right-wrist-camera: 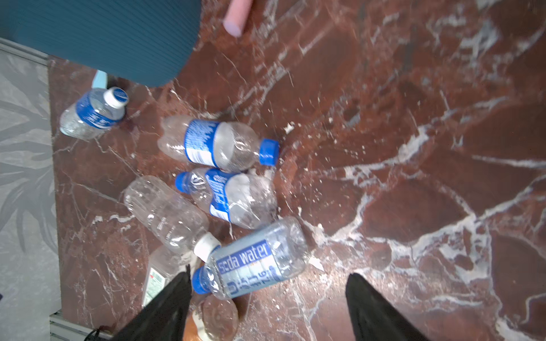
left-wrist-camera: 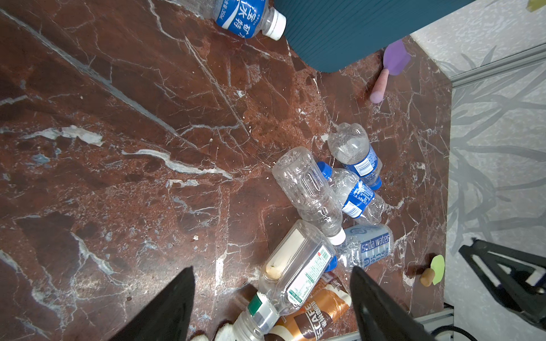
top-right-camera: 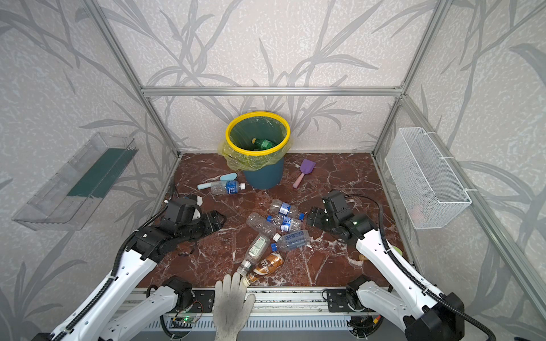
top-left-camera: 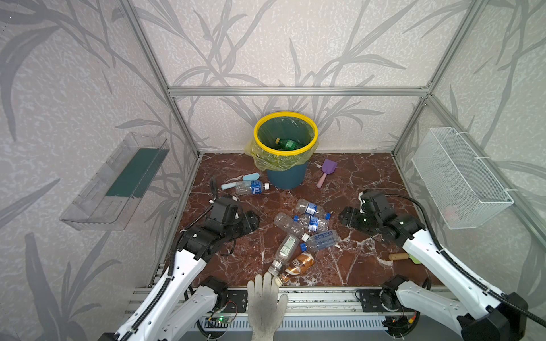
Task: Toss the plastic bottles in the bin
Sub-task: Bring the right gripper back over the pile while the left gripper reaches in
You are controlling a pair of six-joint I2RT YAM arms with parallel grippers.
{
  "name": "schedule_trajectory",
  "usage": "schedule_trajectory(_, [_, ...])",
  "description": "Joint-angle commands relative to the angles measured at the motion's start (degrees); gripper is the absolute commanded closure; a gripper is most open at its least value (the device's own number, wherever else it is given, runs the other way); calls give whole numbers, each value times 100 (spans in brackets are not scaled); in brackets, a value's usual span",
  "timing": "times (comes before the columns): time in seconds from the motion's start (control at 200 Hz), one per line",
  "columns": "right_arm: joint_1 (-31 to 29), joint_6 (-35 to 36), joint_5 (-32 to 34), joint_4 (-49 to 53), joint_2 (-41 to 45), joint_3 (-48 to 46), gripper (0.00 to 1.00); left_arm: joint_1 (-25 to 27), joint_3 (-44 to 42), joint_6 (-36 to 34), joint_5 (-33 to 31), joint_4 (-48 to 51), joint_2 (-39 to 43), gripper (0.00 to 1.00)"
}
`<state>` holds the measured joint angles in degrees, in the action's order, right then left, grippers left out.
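Observation:
The bin, dark teal with a yellow rim and liner bag, stands at the back wall with a green bottle inside. Several plastic bottles lie in a heap mid-table: blue-labelled clear ones, a soda water bottle, a green-labelled one and a brown coffee one. Another bottle lies beside the bin. My left gripper hovers open left of the heap. Right of the heap, my right gripper is open too. Neither holds anything.
A white-gloved hand reaches in over the front edge and touches the nearest bottle necks. A purple shovel and a light-blue one lie near the bin. A clear tray and a wire basket hang on the side walls.

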<state>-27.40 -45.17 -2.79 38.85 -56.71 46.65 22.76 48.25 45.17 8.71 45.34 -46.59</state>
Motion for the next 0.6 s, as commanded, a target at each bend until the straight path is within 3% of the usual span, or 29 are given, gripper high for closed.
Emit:
schedule_trajectory(0.0, [-143, -476, -182, -337, 276, -299, 18, -18, -80, 80, 114, -16, 45, 18])
schedule_trajectory(0.33, [-474, -821, -336, -676, 226, -826, 19, 86, -218, 78, 421, 14, 45, 19])
schedule_trajectory(0.595, [-548, -914, -378, -864, 145, -1044, 20, 672, -337, 150, 220, -113, -70, 19])
